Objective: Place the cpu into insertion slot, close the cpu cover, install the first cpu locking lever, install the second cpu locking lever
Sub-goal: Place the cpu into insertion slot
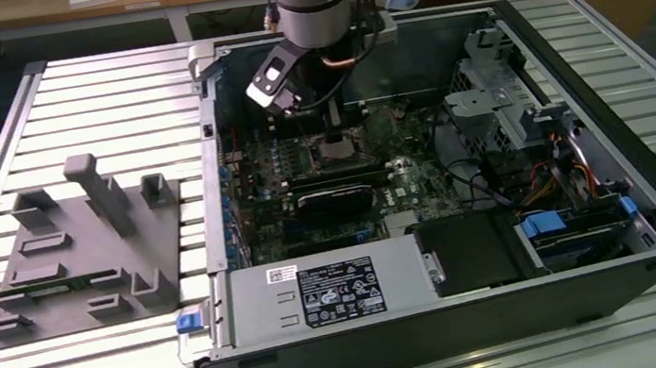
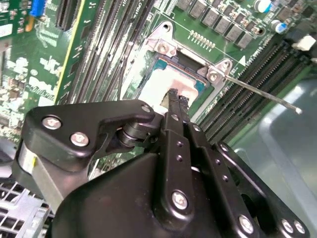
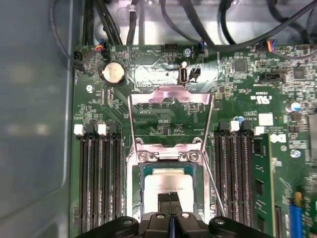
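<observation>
Pressing lightly and squarely is what we advise: the gripper (image 3: 170,201), fingers pressed together, seems to touch the cpu (image 3: 166,183) lying in the insertion slot (image 3: 132,191); the cpu cover (image 3: 171,94) stands open.

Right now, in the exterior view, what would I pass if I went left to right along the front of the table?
Grey plate with blocks → small blue clip → grey box with a label → black box → blue-tabbed tray.
</observation>
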{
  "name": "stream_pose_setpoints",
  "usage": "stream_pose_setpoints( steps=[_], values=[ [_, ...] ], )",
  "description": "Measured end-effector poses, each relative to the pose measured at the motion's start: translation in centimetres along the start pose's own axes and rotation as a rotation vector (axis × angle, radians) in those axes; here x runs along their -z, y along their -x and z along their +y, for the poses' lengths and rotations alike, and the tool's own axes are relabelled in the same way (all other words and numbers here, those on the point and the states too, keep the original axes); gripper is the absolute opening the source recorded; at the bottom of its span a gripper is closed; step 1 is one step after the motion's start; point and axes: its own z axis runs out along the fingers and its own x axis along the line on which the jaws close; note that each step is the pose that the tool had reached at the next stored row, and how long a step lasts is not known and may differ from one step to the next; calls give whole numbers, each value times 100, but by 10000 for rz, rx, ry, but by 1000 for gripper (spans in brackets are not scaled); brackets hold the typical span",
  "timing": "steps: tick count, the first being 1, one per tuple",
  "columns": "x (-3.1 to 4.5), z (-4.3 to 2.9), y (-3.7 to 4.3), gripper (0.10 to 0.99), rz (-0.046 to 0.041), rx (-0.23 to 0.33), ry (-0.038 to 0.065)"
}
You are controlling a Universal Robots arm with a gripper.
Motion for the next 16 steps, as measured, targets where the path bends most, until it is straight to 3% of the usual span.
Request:
stream_pose_setpoints(
  steps=[12,16],
  values=[
    [329,30,-2,106,0,1,0],
    [359,46,-5,106,-7,2,1]
  ],
)
